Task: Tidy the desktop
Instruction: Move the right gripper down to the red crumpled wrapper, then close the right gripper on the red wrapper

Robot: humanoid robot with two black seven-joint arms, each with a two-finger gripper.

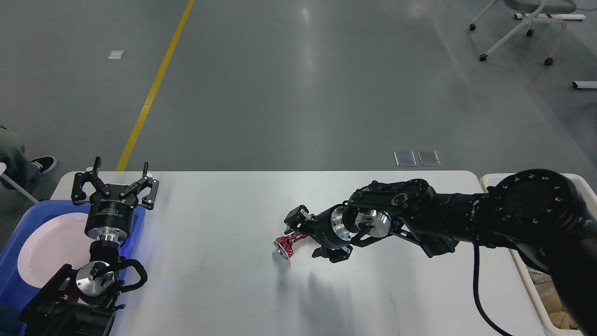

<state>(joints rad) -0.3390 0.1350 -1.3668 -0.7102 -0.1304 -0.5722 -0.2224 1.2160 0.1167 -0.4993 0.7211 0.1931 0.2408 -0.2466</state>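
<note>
On the desktop (pixel 224 280) you find a crushed can (pixel 285 245) near centre. The right gripper (pixel 303 228) sits at the can's 2 o'clock, just above it. At 9 o'clock, a tray (pixel 14 233) holds a plate (pixel 46 245); the left gripper (pixel 114 184) hangs over the tray's far right corner. At 3 o'clock stands a bin (pixel 489 179).

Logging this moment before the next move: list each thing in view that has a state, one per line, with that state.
Left gripper: open, empty, above the far end of the blue tray.
Right gripper: at the can; open.
Crushed red can: lying on its side on the desktop, partly hidden by the right gripper.
Desktop: holds only the can.
Blue tray: holds a white plate.
White plate: empty.
Beige bin: partly filled with trash.
</note>
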